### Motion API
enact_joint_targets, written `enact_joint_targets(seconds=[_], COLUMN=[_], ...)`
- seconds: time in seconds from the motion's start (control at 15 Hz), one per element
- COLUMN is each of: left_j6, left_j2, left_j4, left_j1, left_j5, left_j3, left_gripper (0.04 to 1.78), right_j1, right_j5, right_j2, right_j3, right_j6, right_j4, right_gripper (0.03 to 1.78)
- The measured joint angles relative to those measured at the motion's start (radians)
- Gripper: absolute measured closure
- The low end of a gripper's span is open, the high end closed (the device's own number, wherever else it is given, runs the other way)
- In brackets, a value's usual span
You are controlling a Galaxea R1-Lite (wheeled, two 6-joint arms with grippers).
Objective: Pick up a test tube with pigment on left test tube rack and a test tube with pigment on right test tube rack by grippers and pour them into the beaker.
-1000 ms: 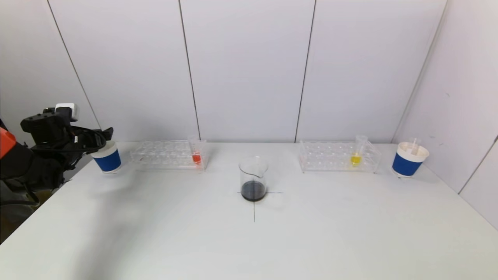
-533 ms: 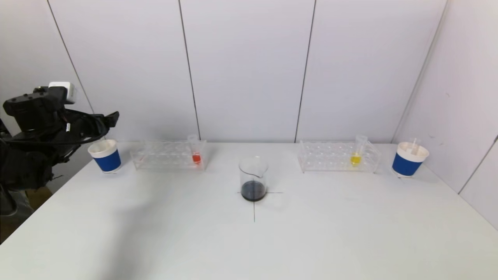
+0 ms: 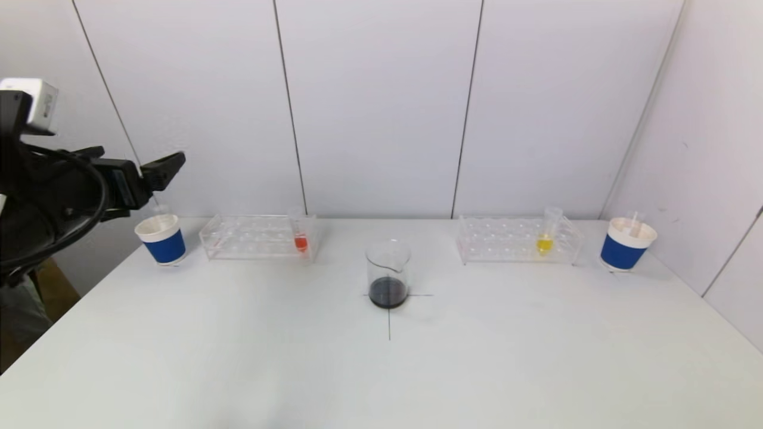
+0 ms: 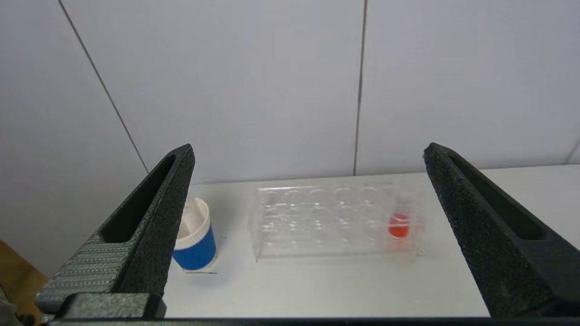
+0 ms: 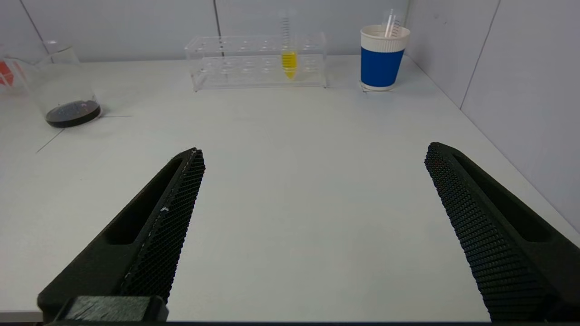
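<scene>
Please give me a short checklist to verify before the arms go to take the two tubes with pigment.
1. Left tool open and empty: ok.
2. Right tool open and empty: ok.
3. Red tube upright in left rack: ok.
4. Yellow tube upright in right rack: ok.
5. Beaker upright on the table cross, between the racks; dark liquid already inside: ok.
6. Blue cup stands close under the left tool's path: cannot tell if clearance is enough.
</scene>
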Motion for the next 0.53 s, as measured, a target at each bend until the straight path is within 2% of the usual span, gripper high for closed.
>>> enact_joint_targets(seconds=[0.27, 0.53], left_j6=[0.004, 0.007], left_j2=[-0.272, -0.515], left_j4=[0.138, 0.217], left_j1=[-0.03, -0.036], left_j5=[0.034, 0.045], left_j3=[0.14, 0.329], left_gripper=[0.06, 0.06], right_j1=[0.0, 0.0], right_j5=[0.0, 0.0], right_j2=[0.0, 0.0], right_j3=[0.0, 0.0], right_j6=[0.0, 0.0], right_j4=[0.0, 0.0], right_gripper=[0.04, 0.04])
